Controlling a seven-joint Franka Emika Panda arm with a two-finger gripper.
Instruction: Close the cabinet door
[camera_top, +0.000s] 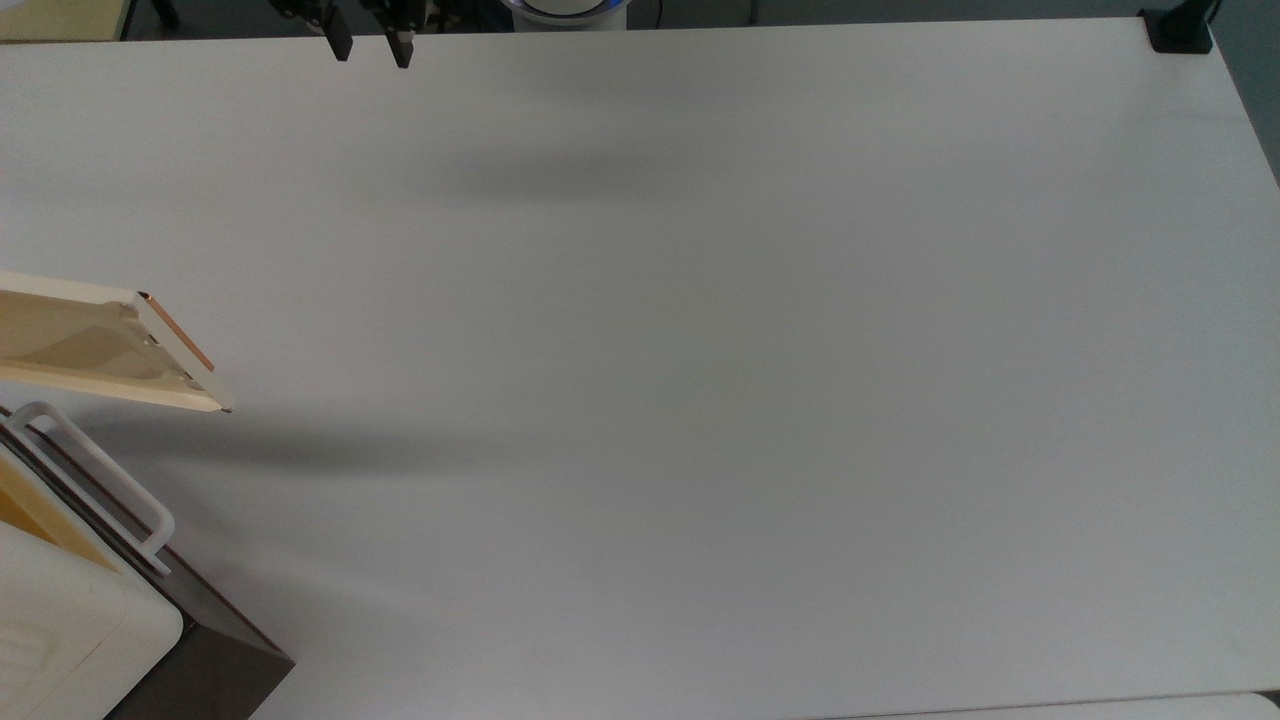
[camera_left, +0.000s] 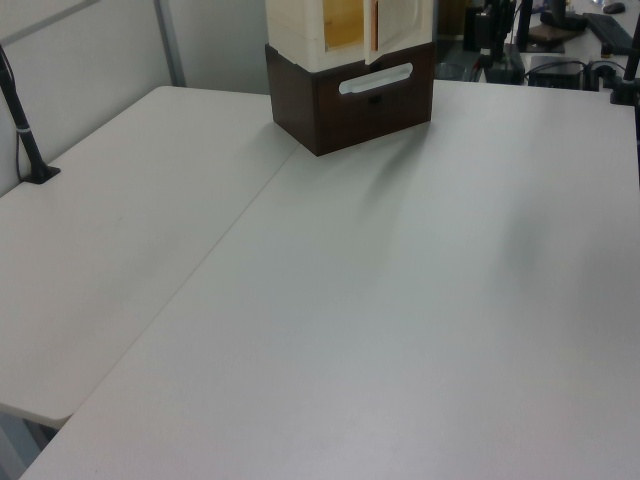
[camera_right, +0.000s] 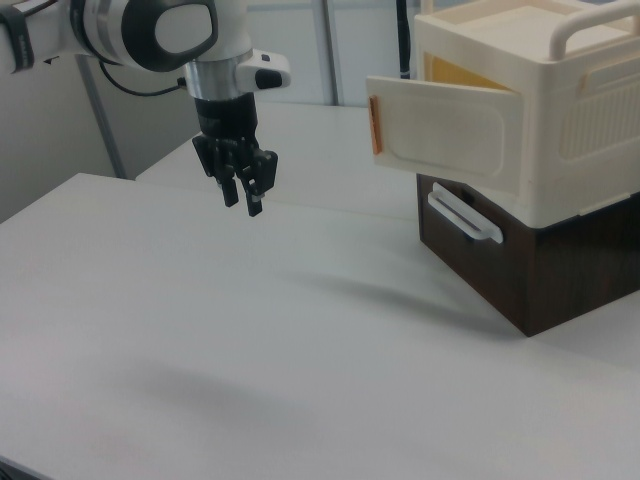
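1. While the cabinet door (camera_right: 446, 130) stands swung out from the cream cabinet (camera_right: 560, 110), the gripper (camera_right: 242, 200) hangs in the air well apart from it, off toward the right view's left.
2. Gripper: fingers pointing down at the white table (camera_right: 200, 330), a narrow gap between the two tips, nothing held. In the top view the gripper (camera_top: 370, 48) sits at the far table edge, well away from the cabinet; both dark fingertips (camera_top: 341, 46) are visible, with a small gap between them.
3. Arm (camera_right: 150, 35): white and black wrist links directly above the gripper, running out of the right view's left edge.
4. Door: hinged at the cabinet front and open toward the gripper side. In the right view its cream outer face is toward the camera, with the copper-orange strip (camera_right: 375, 124) on the free end, nearest the gripper. In the top view the door (camera_top: 100, 350) sticks out from the cabinet over the table with its tan inner face showing.
5. Cabinet: sits on a dark brown drawer base (camera_right: 520, 260) with a white bar handle (camera_right: 462, 215), just below the door.
6. In the left view the cabinet (camera_left: 345, 30) stands at the far end of the table (camera_left: 400, 300), with the door (camera_left: 375, 22) showing its broad cream face to the right of the yellow interior.
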